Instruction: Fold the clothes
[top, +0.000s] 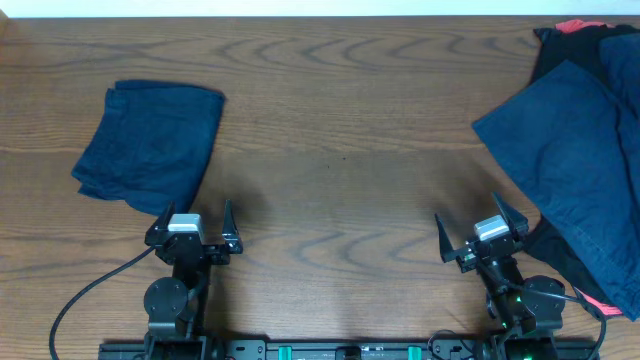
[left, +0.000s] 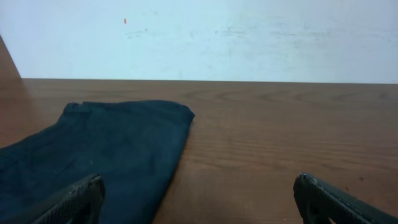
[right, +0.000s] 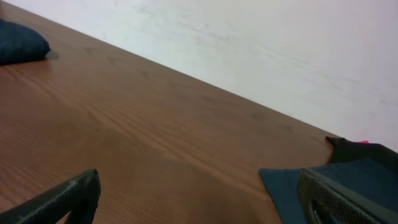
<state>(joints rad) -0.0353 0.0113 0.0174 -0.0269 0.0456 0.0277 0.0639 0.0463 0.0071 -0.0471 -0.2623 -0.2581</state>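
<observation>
Spreading its two fingers wide, my left gripper (top: 196, 212) holds nothing and sits raised over the near side of the table (top: 340, 150). A folded navy garment (top: 150, 145) lies just ahead of it and a little to its left, flat and wrinkled. The garment's near corner comes right up beside my left finger (left: 74, 202). In the left wrist view that finger overlaps the cloth, and I cannot tell whether they touch.

My right gripper (top: 467, 208) is likewise parted and empty, angled slightly toward the left. The heap (top: 580, 160) of unfolded clothes lies ahead of it and to its right, running off the table's right edge. A big navy cloth (right: 286, 186) is on top, with its near edge just beside my right finger (right: 348, 202). A black piece (top: 555, 50) shows at the far end of the heap with a red piece (top: 575, 25) just past it, and more black and red show under the near side.

Brown wood grain runs between my two grippers, which are well apart. A pale wall (left: 249, 37) rises beyond the table's far edge. A black cable (top: 90, 290) loops off behind and to the left of my left arm.
</observation>
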